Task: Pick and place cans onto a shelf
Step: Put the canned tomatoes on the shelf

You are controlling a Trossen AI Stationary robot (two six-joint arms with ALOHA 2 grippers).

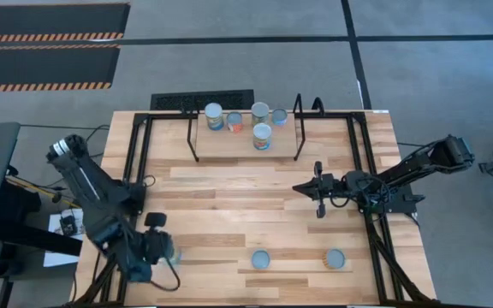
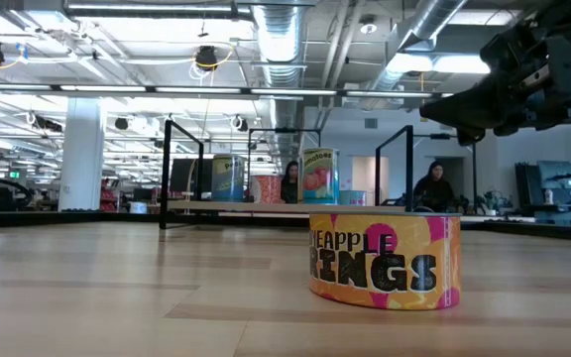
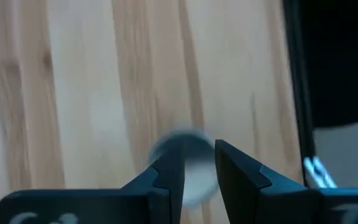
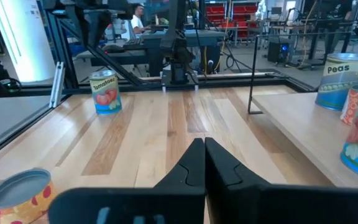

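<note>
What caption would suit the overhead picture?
Five cans on the shelf, three on the table; left gripper at one, right gripper waiting mid-table.

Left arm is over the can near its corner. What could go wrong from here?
1. The left tool sits above the can with its fingers only narrowly apart; coming down, they may hit its top and tip it.
2. Five cans crowd the shelf, with the front can nearest the table; placing another could knock it.
3. The right tool, shut, waits mid-table, possibly in the carry path.
</note>
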